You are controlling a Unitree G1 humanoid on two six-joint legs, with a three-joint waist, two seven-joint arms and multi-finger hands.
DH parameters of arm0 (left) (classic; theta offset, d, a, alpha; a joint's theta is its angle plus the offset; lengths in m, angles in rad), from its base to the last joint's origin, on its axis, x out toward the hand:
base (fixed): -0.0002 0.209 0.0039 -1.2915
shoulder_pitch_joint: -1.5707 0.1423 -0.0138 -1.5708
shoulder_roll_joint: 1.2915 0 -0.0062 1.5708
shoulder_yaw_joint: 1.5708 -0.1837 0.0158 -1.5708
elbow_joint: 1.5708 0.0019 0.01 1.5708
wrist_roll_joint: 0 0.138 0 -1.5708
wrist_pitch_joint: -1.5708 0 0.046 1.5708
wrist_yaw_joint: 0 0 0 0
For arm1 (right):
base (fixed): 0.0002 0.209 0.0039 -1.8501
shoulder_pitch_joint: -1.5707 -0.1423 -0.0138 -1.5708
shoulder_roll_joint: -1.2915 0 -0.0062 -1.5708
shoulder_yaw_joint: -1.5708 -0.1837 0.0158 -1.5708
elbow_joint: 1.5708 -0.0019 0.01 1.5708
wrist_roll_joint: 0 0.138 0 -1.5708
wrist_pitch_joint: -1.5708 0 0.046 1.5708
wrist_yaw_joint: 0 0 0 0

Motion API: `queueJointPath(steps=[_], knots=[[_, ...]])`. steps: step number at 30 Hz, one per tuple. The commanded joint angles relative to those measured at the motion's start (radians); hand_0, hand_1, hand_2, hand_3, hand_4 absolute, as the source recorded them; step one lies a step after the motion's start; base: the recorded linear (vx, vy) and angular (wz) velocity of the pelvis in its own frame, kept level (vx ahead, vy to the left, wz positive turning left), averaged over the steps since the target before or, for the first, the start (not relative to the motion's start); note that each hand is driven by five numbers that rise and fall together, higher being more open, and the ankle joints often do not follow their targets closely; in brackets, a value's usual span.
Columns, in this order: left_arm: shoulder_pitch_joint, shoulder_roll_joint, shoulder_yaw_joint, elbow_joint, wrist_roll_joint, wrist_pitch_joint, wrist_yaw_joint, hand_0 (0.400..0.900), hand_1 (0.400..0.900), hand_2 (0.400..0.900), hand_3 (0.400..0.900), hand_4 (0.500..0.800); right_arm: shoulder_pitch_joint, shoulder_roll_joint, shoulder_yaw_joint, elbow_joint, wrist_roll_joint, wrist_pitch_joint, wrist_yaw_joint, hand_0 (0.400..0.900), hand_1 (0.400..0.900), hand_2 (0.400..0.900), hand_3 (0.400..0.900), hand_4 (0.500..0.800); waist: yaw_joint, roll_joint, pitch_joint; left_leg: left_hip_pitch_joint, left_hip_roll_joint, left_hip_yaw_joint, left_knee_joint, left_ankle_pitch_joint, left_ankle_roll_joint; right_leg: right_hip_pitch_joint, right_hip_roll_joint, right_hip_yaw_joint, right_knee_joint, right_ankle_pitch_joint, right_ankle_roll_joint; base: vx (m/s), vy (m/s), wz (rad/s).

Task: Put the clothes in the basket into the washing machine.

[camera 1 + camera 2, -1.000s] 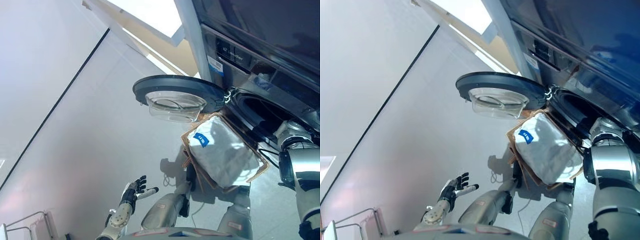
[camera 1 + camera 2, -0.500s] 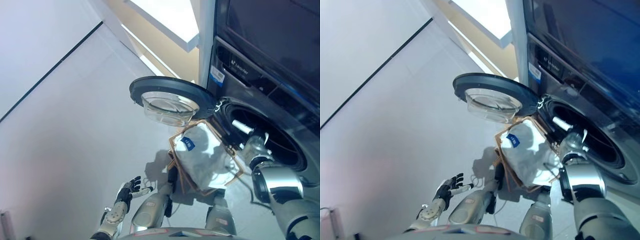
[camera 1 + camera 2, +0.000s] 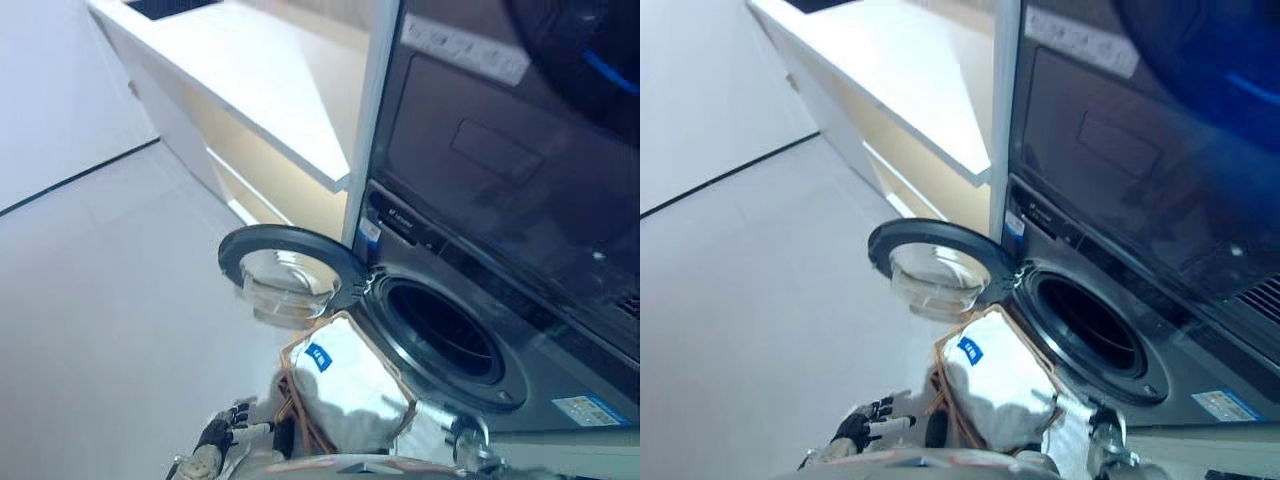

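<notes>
A brown-rimmed basket stands tilted in front of the washing machine, just below its open round door. It holds a white cloth with a blue label. The dark drum opening is to the right of the basket and looks empty. My left hand is open with its fingers spread, low at the bottom edge, left of the basket and apart from it. My right hand shows at the bottom edge by the basket's right corner; it is open.
A second dark appliance is stacked above the washer. A white counter with pale cabinets runs along the back left. Light grey floor spreads to the left of the door.
The whole view has swung upward, so the camera moved. The right arm, earlier up at the drum's mouth, now shows only at the bottom edge. The left hand stays open.
</notes>
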Motion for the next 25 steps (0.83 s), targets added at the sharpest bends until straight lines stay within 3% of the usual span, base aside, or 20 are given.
queueJointPath(steps=[1, 6, 25], knots=[[-0.018, 0.003, 0.056, 0.075, 0.056, -0.012, -0.007, 0.9, 0.9, 0.9, 0.9, 0.8, 0.0, -0.011, 0.052, 0.005, -0.15, -0.013, -0.011, 0.9, 0.9, 0.9, 0.9, 0.8, -0.012, 0.011, -0.018, -0.003, -0.006, 0.004, 0.018, -0.055, -0.004, 0.018, 0.046, -0.026, 0.034, -0.016, -0.013, -0.01, 0.005, -0.13], [0.001, 0.01, 0.066, 0.106, 0.12, 0.006, -0.017, 0.9, 0.9, 0.9, 0.9, 0.8, 0.056, 0.011, 0.179, 0.015, -0.403, 0.027, -0.022, 0.9, 0.9, 0.9, 0.9, 0.8, -0.023, 0.003, -0.041, 0.034, -0.004, 0.016, 0.026, -0.071, -0.001, 0.049, 0.048, -0.012, 0.042, -0.024, -0.013, 0.01, 0.003, -0.14], [0.024, -0.009, 0.059, 0.126, 0.144, 0.023, -0.019, 0.9, 0.9, 0.9, 0.9, 0.8, 0.06, 0.001, 0.154, 0.013, -0.431, 0.052, -0.043, 0.9, 0.9, 0.9, 0.9, 0.8, -0.061, 0.018, -0.074, 0.108, 0.003, 0.055, 0.032, -0.098, 0.004, 0.102, 0.052, 0.026, 0.046, -0.036, -0.013, 0.0, 0.003, -0.08]])
